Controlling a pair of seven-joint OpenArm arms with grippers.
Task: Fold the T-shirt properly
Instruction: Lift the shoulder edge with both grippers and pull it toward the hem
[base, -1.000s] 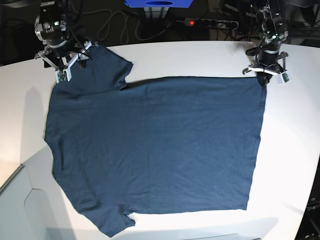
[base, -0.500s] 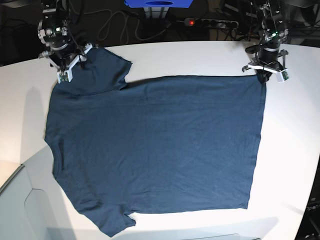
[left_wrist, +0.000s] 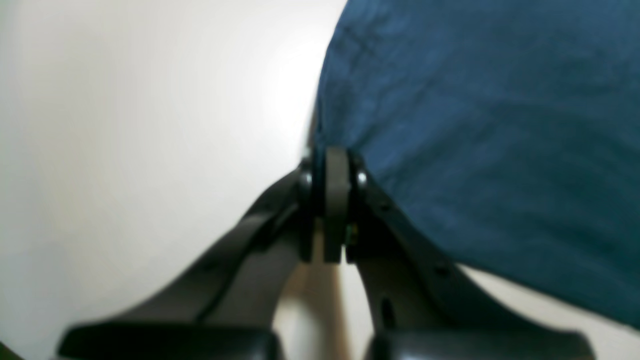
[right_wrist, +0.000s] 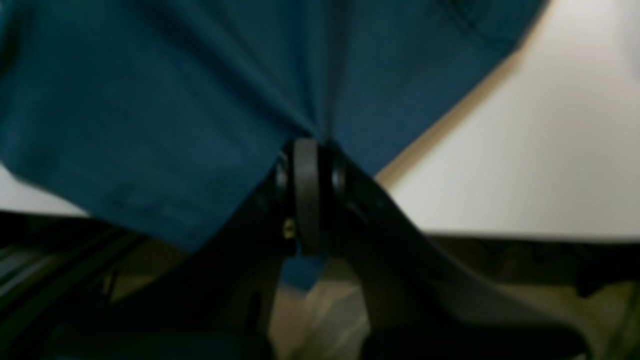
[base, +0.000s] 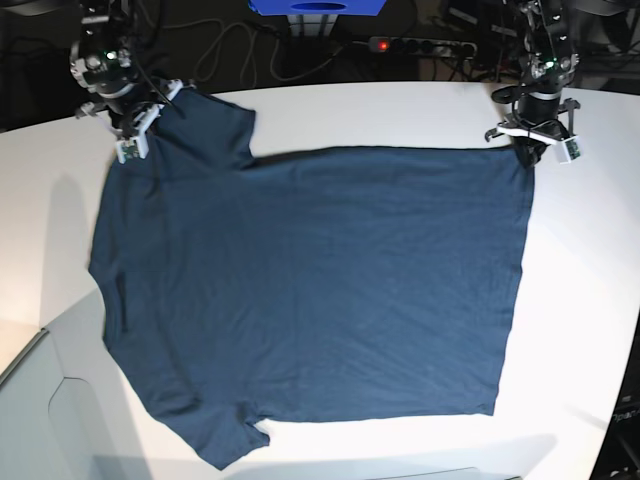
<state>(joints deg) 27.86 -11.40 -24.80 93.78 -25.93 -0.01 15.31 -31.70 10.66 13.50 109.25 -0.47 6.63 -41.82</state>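
Between the jaws of the left gripper sits a pinch of the T-shirt, jaws pressed fully together on the cloth's corner edge. From the left wrist view, navy fabric fans out ahead and to the right of the closed jaws; bare white table lies to their left. Cloth rises a little into the pinch, creases running toward it.

Right gripper likewise closed tight, jaws together with navy cloth caught between them. Right wrist view is blurred, but folds of the shirt converge straight down into the jaw line, fabric spreading above and to both sides. White table shows to the right of the jaws, the table's edge and dark floor clutter below.

Base view: shirt spread flat on the white table, nearly filling it. Right gripper holds it at the far sleeve and shoulder end; left gripper holds the far hem corner. Both far corners are tented slightly up toward the jaws. Rest of the shirt lies flat, near sleeve at the table's front edge. Neck label not visible.
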